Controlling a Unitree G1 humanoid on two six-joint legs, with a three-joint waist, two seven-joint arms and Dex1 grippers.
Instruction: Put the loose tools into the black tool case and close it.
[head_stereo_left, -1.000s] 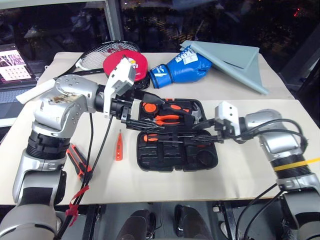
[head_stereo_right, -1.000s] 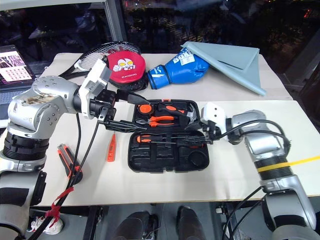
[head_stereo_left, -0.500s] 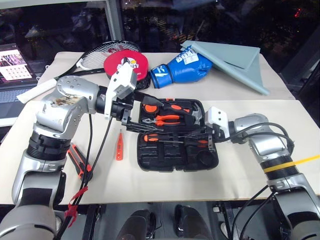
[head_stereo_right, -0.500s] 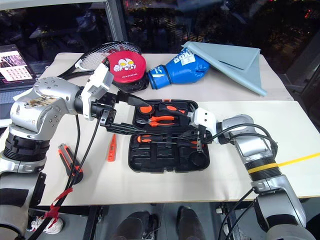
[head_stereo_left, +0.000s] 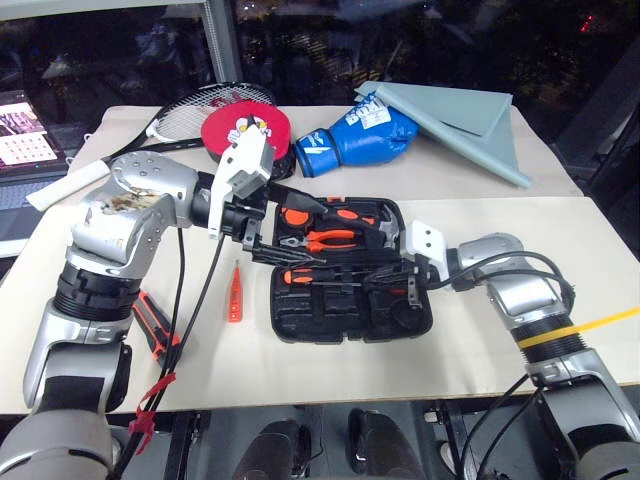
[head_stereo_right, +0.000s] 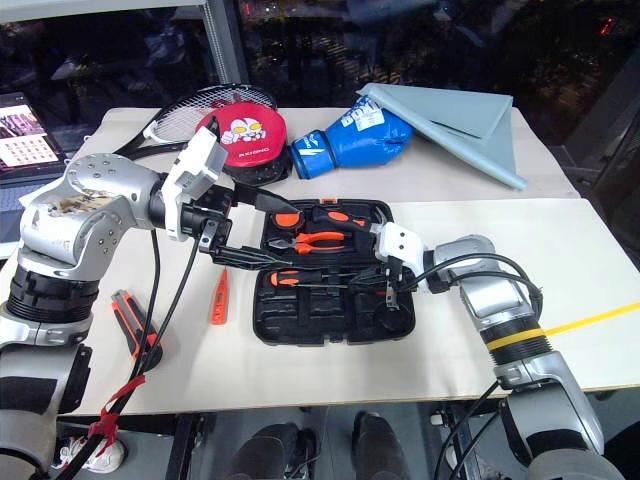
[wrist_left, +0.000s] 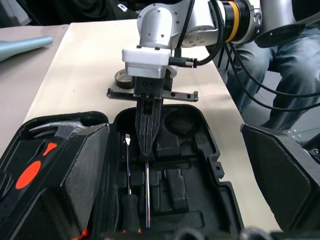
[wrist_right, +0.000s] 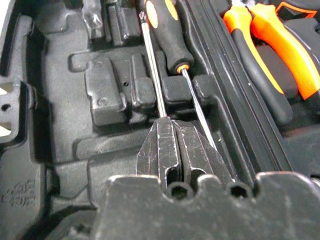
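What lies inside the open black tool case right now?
The black tool case holds two screwdrivers, orange-handled pliers and a hammer; the right claw covers part of one shaft.

Blue boxing glove (head_stereo_left: 355, 140), red round pad (head_stereo_left: 240, 128), racket (head_stereo_left: 190, 106), grey folded cloth (head_stereo_left: 460, 118), laptop (head_stereo_left: 20, 135)

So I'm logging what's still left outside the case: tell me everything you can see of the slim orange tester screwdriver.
The slim orange tester screwdriver lies flat on the cream table, outside the open black tool case, on the robot's left of it and apart from its edge. It is a thin, straight, translucent-looking orange plastic stick, pointing roughly away from the robot. Nothing touches it; the left gripper hangs above and beyond it.
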